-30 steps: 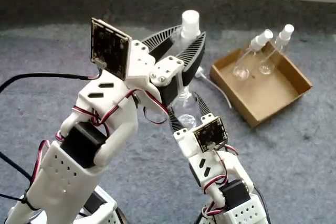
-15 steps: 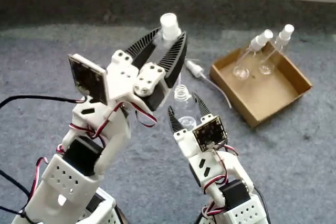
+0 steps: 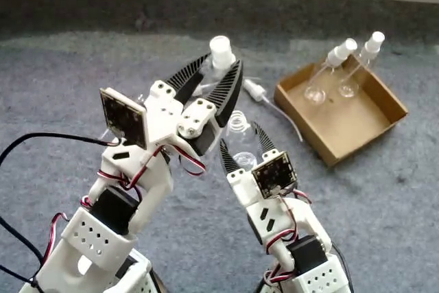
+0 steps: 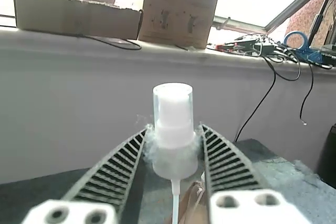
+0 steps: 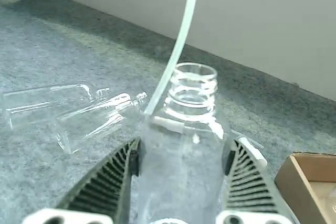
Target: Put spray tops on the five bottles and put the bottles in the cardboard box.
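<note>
My left gripper (image 3: 218,77) (image 4: 173,156) is shut on a white spray top (image 3: 221,50) (image 4: 172,129), held upright with its thin tube (image 5: 176,45) hanging down. Just below it, my right gripper (image 3: 240,138) (image 5: 181,156) is shut on an open clear bottle (image 3: 236,124) (image 5: 186,129), standing upright. The tube's tip lies against the outside of the bottle's neck, not in its mouth. The cardboard box (image 3: 357,125) sits to the right with two capped bottles (image 3: 341,54) (image 3: 372,43) leaning in its far end.
A loose spray top (image 3: 255,90) with its long tube lies on the grey carpet between the grippers and the box. Two empty bottles (image 5: 44,106) (image 5: 100,119) lie on their sides beyond the held bottle. A wall closes the far side.
The left arm has carried the spray top to the left and then lowered it towards the held bottle. The right arm and its bottle have stayed put.
</note>
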You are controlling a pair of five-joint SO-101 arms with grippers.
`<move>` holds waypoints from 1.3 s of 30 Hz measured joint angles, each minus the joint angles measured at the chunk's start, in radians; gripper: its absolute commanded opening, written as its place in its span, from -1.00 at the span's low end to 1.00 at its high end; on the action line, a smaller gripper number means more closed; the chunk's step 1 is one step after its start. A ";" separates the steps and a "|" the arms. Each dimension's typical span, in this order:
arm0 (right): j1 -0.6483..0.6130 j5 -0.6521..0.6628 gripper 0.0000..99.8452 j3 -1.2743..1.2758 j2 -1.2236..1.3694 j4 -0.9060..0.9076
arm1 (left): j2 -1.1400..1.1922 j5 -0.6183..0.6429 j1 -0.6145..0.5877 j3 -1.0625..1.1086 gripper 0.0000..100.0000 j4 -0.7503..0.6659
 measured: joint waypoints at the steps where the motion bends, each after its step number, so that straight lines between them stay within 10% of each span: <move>1: 0.000 0.000 -0.75 0.000 0.000 0.000 | -0.002 0.000 -0.002 -0.002 -0.93 -0.014; 39: -0.002 0.002 -0.75 0.000 0.002 0.002 | -0.005 0.000 0.011 0.315 -0.93 -0.232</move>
